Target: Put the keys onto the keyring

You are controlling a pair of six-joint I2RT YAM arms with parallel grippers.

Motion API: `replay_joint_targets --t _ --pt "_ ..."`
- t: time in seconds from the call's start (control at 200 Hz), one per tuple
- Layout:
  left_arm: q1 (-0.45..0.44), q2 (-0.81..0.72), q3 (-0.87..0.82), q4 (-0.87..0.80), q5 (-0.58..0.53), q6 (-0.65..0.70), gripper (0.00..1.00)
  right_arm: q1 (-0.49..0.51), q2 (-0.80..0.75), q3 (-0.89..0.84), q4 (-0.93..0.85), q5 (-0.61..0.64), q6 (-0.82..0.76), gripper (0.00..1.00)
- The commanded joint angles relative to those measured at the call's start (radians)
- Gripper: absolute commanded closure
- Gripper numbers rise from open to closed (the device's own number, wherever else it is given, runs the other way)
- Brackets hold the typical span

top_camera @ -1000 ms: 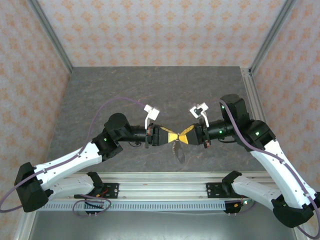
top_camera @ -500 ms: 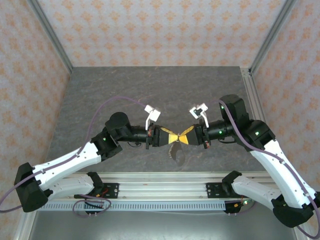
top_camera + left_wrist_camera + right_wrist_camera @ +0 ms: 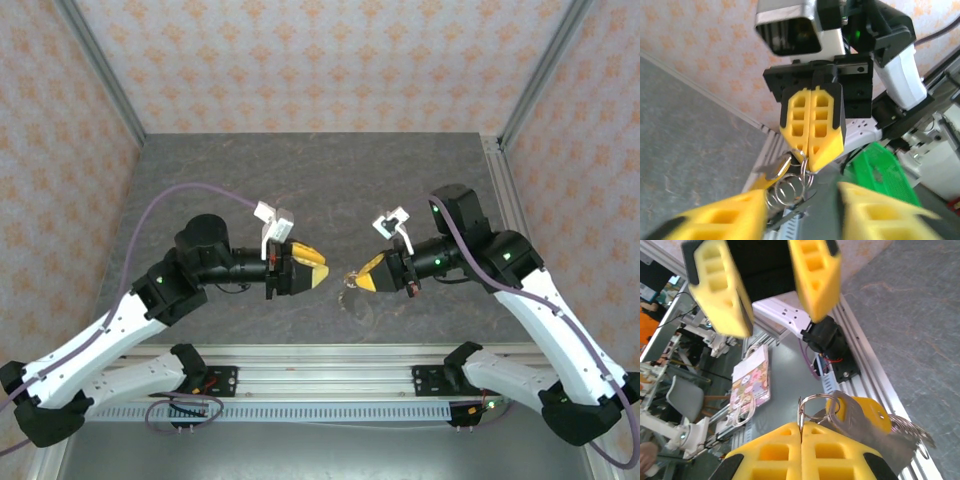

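**Left arm backed off, right has the ring**

Left gripper (image 3: 314, 268) has pulled away to the left since a second ago. Its fingers are partly open with nothing in them. Right gripper (image 3: 363, 277) is clamped tight, pinching the keyring (image 3: 786, 191) wire at its fingertips. The key (image 3: 867, 415) hangs just below, touching the ring, above the near part of the table (image 3: 300, 180). Can't tell if it's fully threaded. Looks like mid-threading, so left probably needs to re-grip the key and work it round the coil.

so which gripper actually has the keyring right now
The right gripper: its yellow fingers are shut on the keyring, with the key right beside it. The left gripper is open and holds nothing.
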Motion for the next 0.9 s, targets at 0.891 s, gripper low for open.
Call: replay_joint_targets --t 0.891 --pt "0.047 0.321 0.339 -0.322 0.381 0.579 0.48 0.004 -0.005 -0.013 0.151 -0.191 0.235 1.0"
